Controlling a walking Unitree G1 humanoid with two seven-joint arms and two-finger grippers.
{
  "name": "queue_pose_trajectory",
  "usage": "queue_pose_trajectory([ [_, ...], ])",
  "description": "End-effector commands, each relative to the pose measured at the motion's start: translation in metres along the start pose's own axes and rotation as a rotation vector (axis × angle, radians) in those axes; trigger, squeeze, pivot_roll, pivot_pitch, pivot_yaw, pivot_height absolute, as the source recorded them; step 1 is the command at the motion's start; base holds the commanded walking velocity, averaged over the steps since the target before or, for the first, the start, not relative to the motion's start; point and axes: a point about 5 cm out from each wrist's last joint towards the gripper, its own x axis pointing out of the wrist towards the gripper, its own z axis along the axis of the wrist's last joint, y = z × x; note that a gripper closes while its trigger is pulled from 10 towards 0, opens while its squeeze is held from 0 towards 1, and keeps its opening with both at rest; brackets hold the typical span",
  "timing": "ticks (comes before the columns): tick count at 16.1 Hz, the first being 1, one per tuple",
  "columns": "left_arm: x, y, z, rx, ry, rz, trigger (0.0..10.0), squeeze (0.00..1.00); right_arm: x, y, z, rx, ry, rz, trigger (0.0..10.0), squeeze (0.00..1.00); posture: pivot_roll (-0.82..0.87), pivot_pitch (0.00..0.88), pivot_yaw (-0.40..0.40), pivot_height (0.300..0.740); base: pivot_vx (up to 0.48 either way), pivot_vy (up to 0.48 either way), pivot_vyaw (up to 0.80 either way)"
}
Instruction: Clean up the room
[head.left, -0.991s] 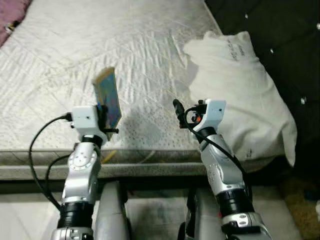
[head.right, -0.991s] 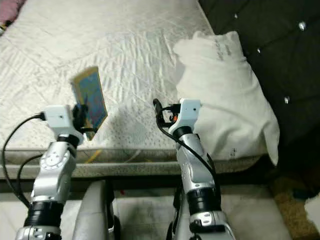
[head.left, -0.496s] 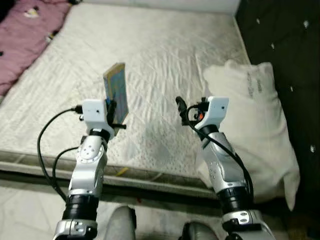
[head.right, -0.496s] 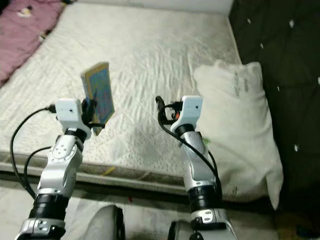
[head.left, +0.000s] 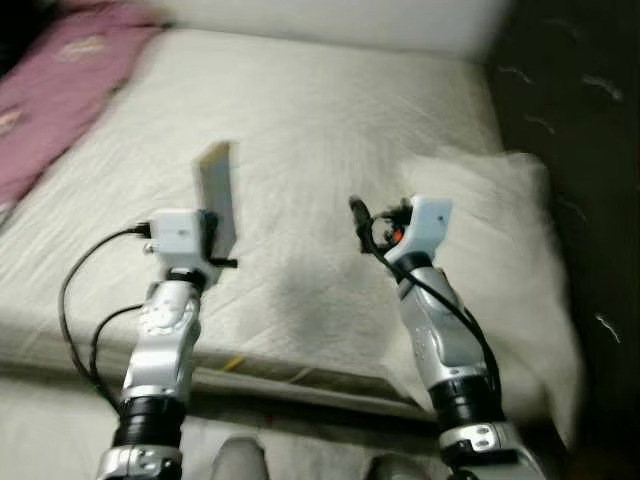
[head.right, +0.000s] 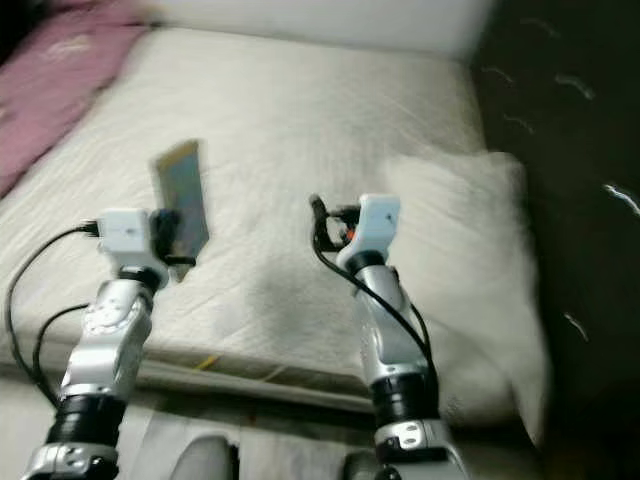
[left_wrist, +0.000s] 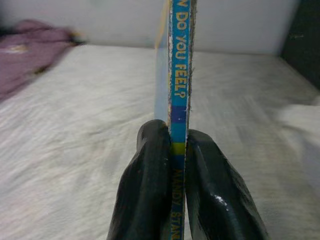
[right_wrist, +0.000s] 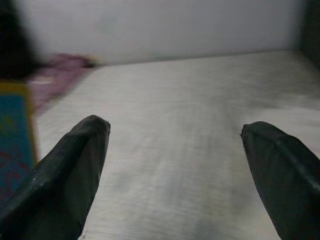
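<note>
Above the mattress (head.left: 330, 120), book (left_wrist: 179, 75) upright, apparently clamped in left gripper (left_wrist: 176, 165)

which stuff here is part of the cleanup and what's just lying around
In the job:
- book, upright, clamped in the left gripper
- right gripper, open, holding nothing

Just lying about:
- white pillow
- purple blanket
- mattress

A bed (head.left: 330, 110) with a pale quilted mattress spans the view below the head camera. A white pillow (head.left: 500, 260) lies on its right side, next to the dark tufted headboard (head.left: 580, 150). A purple blanket (head.left: 60, 100) lies bunched on the far left part of the mattress
</note>
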Motion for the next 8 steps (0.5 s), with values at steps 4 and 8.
queue_pose_trajectory([
  [4,0.0083,-0.0204,0.0117,-0.039,-0.044,-0.082,10.0,0.00,-0.0026,-0.0120,-0.0034,-0.007,0.018,-0.055,10.0,0.00,0.02,0.000,-0.011,0.740,0.000,0.000,-0.80],
  [8,0.0080,-0.0248,0.0115,-0.049,-0.049,-0.088,10.0,0.00,-0.0028,-0.0131,-0.0033,-0.019,0.018,-0.050,10.0,0.00,0.02,0.000,-0.017,0.740,0.000,0.000,-0.11],
])
